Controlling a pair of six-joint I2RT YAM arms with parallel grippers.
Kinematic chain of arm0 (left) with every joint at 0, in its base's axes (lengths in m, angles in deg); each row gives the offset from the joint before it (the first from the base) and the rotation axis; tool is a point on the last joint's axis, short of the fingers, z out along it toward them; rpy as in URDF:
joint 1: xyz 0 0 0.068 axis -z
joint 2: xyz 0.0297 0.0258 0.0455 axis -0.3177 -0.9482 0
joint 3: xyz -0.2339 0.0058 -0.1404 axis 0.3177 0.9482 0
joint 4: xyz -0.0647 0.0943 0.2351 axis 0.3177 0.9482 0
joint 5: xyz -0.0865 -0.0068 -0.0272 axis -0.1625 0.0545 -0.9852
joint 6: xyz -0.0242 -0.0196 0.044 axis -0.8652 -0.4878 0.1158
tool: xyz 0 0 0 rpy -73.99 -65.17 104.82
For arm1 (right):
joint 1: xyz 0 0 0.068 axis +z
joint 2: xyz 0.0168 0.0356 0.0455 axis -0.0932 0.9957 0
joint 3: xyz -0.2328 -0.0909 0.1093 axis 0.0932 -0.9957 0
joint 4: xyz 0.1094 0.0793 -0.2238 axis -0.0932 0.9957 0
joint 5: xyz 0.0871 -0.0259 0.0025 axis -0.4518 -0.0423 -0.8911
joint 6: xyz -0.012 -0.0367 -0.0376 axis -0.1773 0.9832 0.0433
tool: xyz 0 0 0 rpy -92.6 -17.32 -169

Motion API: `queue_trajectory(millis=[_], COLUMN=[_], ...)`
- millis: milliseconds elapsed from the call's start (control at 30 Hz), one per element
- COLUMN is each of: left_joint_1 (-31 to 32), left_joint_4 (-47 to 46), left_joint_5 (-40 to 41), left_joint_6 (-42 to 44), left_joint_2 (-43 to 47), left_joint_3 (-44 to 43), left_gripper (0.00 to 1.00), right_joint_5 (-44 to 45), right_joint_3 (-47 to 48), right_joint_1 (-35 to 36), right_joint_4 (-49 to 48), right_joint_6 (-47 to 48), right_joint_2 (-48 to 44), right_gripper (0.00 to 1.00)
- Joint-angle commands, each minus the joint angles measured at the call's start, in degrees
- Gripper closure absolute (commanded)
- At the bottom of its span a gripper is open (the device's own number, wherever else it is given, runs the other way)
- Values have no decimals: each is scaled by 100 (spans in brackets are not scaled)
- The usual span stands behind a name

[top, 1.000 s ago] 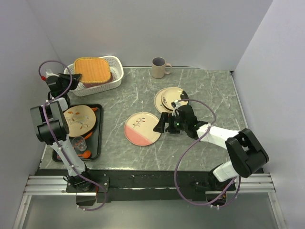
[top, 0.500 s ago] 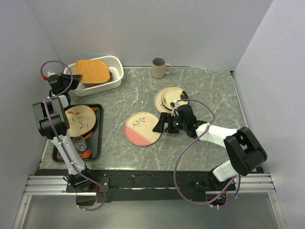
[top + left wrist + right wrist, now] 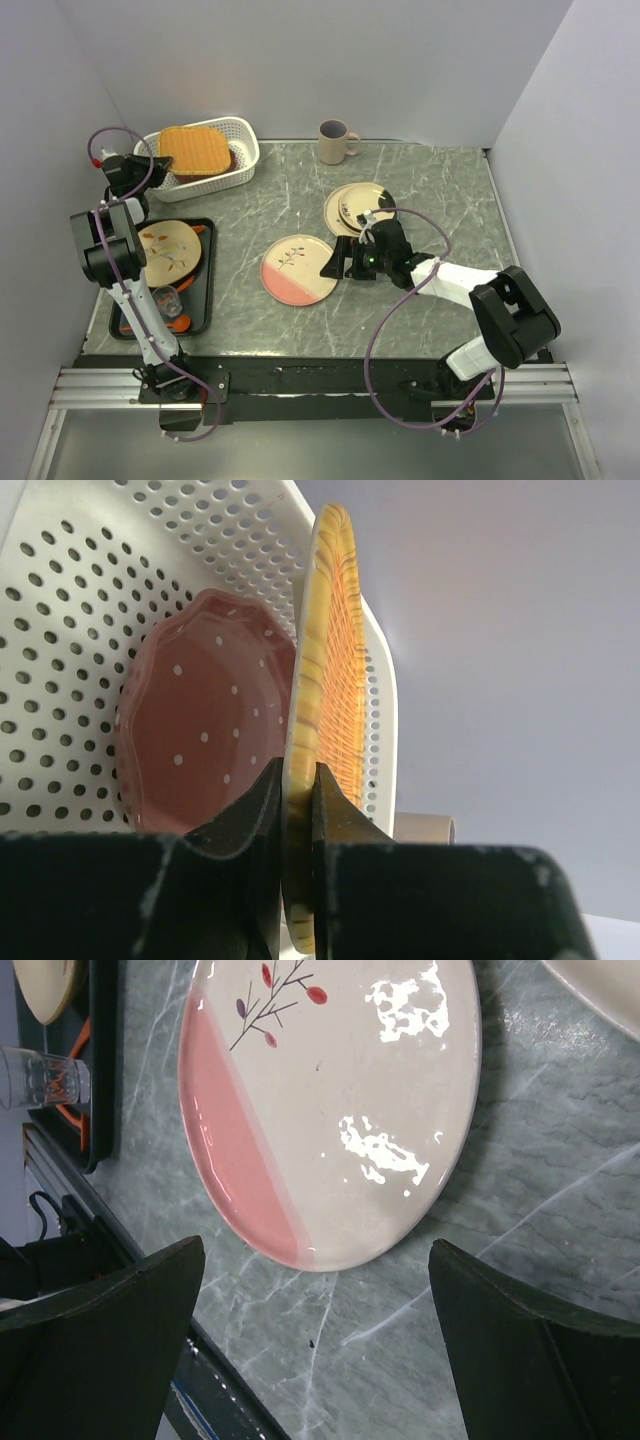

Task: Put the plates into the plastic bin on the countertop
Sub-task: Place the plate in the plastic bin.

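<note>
Rim pinched in our left tool (image 3: 297, 780), orange plate (image 3: 335, 660) tilts over the upper-left bin (image 3: 60, 600) for release; our right tool (image 3: 315, 1260) gapes empty beside the half-pink plate (image 3: 330, 1110).

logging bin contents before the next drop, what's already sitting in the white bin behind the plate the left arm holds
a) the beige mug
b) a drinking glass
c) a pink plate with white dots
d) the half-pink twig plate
C: the left wrist view shows a pink plate with white dots resting inside the white bin, just beyond the orange plate that the left jaws pinch by its rim.
</note>
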Motion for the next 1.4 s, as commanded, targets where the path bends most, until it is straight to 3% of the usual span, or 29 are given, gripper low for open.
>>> queue_trajectory(millis=[0, 267, 1067, 1367], left_joint_1=[30, 74, 267, 276], left_joint_4=[-424, -425, 463, 578], left_joint_5=[-195, -433, 86, 209], left_joint_6=[10, 37, 626, 678], left_joint_2=[15, -284, -222, -152], left_joint_3=[-377, -649, -843, -799], left_gripper=[99, 99, 99, 89], right_joint_5=[-89, -150, -133, -133], right_joint_3=[185, 221, 256, 239], right_joint_1=[55, 55, 72, 72], right_joint_4=[-189, -197, -83, -92], right_joint_6=[40, 6, 85, 76], right_joint_2=[24, 42, 24, 6], right_gripper=[0, 0, 0, 0])
